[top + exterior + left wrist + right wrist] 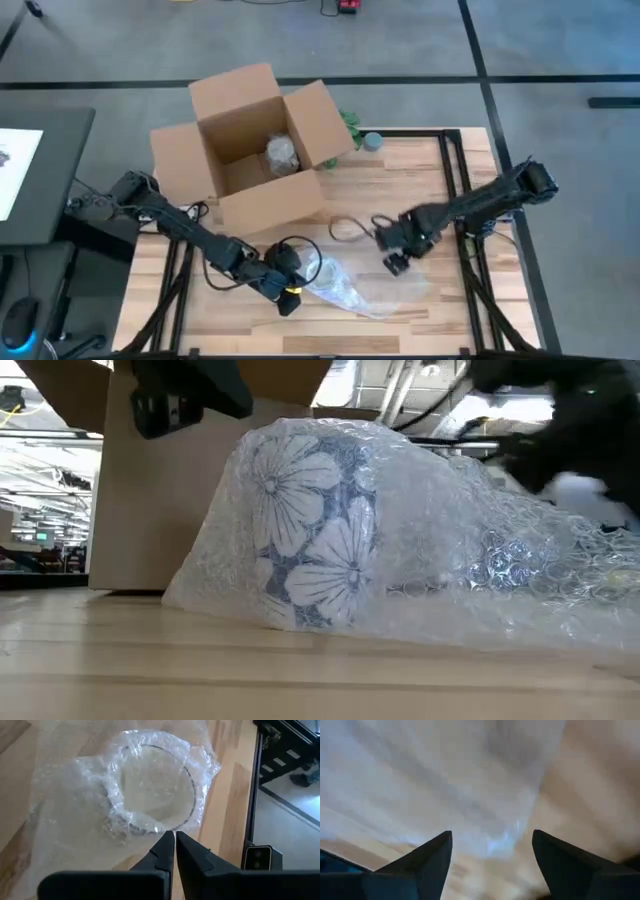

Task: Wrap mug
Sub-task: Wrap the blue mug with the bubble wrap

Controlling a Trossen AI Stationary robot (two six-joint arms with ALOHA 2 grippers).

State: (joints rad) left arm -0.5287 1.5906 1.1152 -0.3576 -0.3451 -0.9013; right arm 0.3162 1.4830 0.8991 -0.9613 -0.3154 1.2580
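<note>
A mug with a blue flower pattern (310, 540) stands upright on the table near the front, under a sheet of clear bubble wrap (520, 560). The wrap bunches around the mug's open mouth (150, 790) and spreads flat toward the table's right (385, 292). My left gripper (298, 284) is at the mug's mouth, with its fingers shut (175, 836). My right gripper (395, 262) hovers open over the wrap's far right part (445, 780), and nothing is between its fingers (492, 845). My left gripper hovers beside the rim of the mug's mouth (159, 827), with its shut fingers clear of the bunched bubble wrap. It holds nothing. The mug stands on the table.
An open cardboard box (255, 140) stands at the far left of the table, with a wrapped object (282, 155) inside. A small grey-blue thing (372, 141) lies beside a green one at the far edge. A dark cable (345, 230) loops across the middle of the table.
</note>
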